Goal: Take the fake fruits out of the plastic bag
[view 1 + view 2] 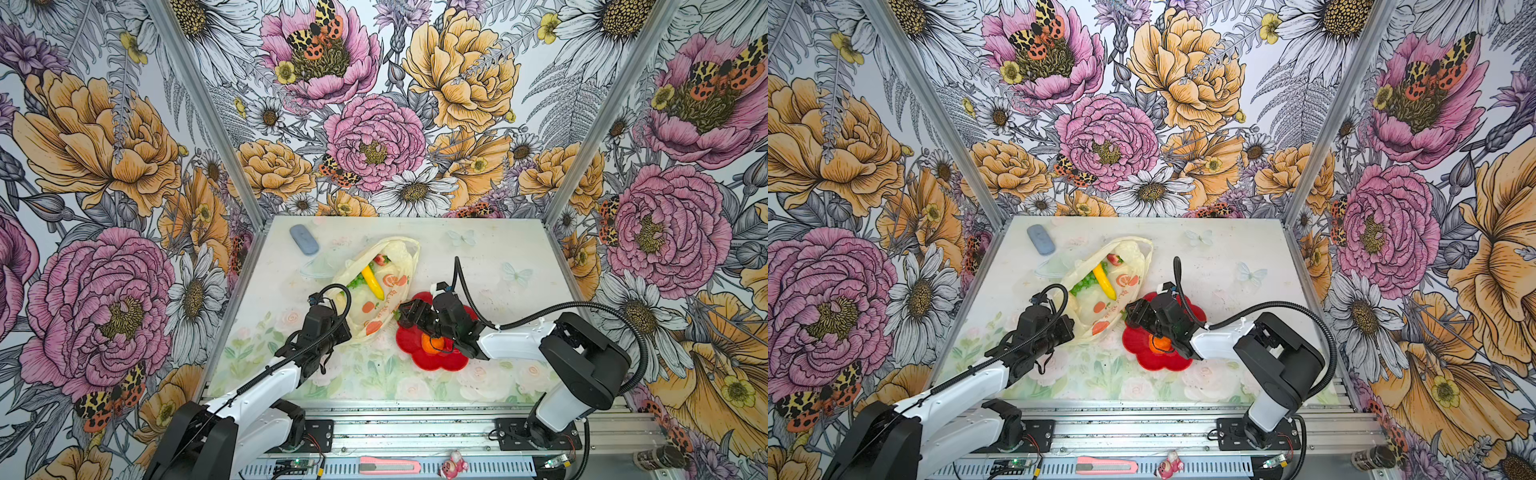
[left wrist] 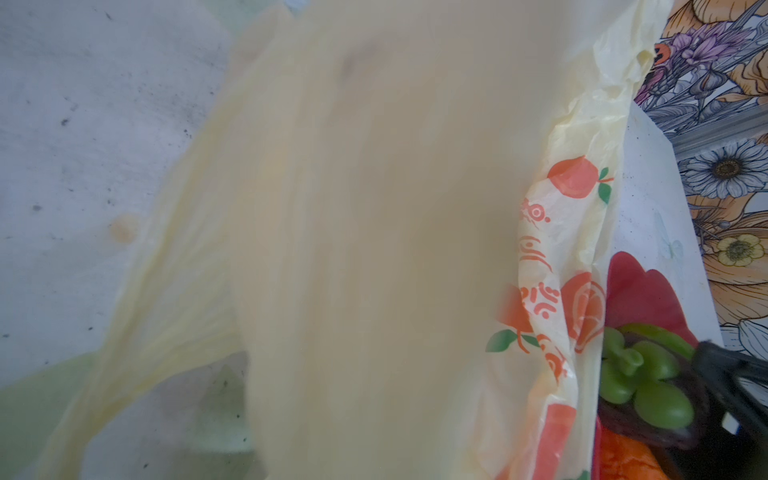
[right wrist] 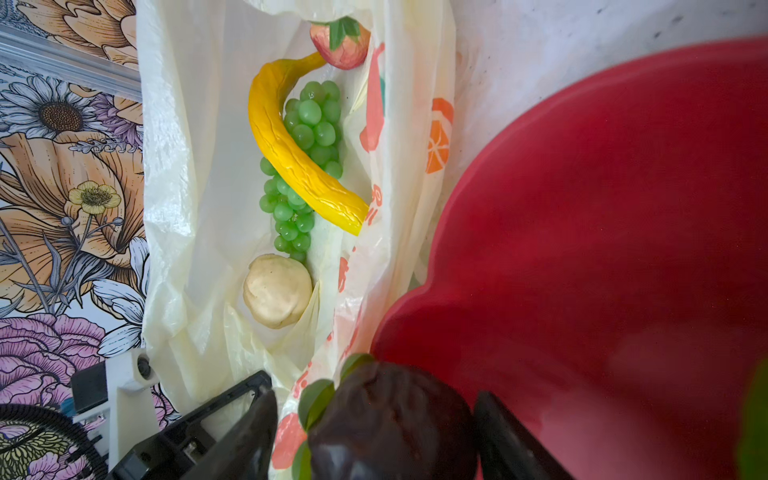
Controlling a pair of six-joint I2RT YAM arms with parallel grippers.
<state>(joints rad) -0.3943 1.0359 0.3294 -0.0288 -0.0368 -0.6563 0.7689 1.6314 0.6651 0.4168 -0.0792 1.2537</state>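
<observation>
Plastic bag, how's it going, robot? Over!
Left gripper shut on plastic bag edge. Right gripper open around dark brown fruit, at red plate rim. Banana, grapes, strawberry, cream piece in bag. Nothing blocking.

crinkly translucent plastic bag (image 3: 187, 166), glossy ridged banana (image 3: 299, 162), smooth plate (image 3: 602, 208).

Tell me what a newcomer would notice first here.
The red flower-shaped plate right of centre, with an orange on it. Next, the plastic bag lying open mid-table, showing a yellow banana across a green grape bunch and a strawberry at its far end. A dark brown fruit sits between the right gripper's open jaws at the plate's edge.
</observation>
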